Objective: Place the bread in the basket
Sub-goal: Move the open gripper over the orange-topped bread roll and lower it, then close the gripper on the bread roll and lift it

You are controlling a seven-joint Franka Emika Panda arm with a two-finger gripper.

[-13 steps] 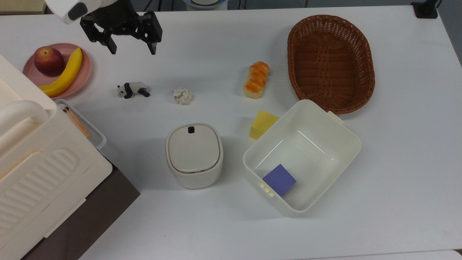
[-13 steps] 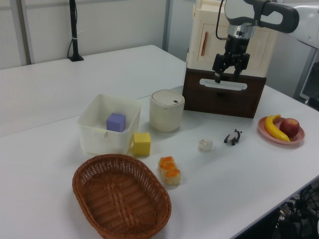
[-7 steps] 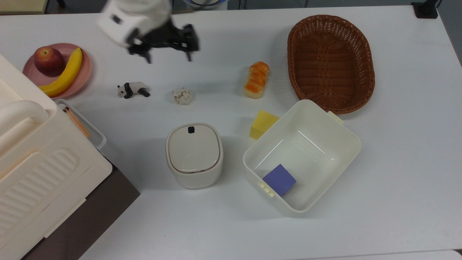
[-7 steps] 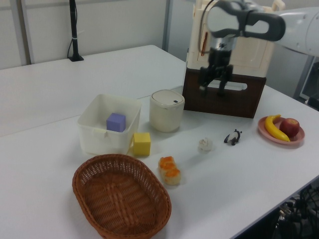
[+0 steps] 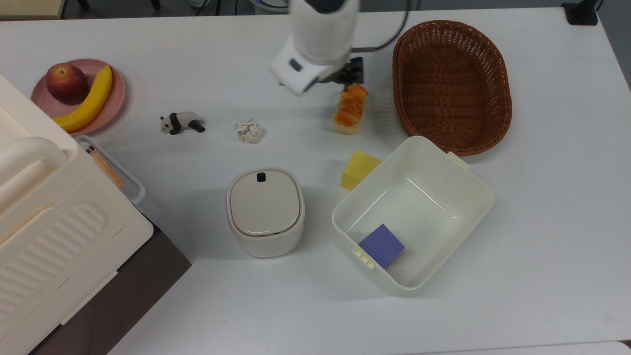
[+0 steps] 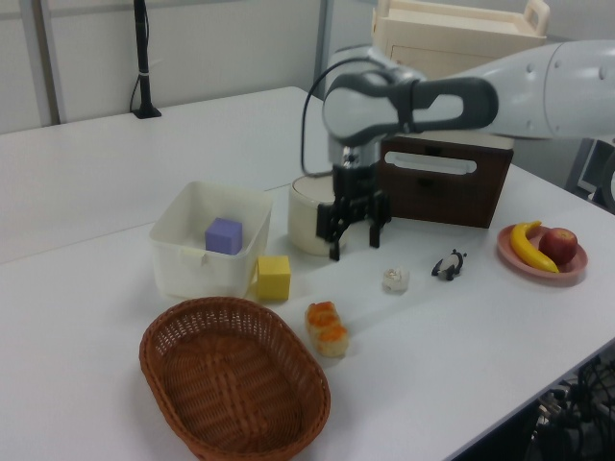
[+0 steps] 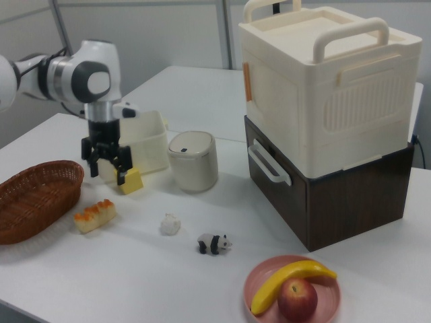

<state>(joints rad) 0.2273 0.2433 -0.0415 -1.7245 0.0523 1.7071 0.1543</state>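
The hand (image 6: 355,229) hangs released above the bread (image 6: 327,328), which lies on the bench (image 6: 461,327) just beside the basket (image 6: 233,386). The loaf is glossy and ridged; an off-centre pinch could let it slip, or nudge it against the yellow block (image 6: 273,277).

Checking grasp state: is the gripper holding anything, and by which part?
Nothing held. The black two-finger gripper hangs open above the table, apart from the orange-brown toy bread loaf.
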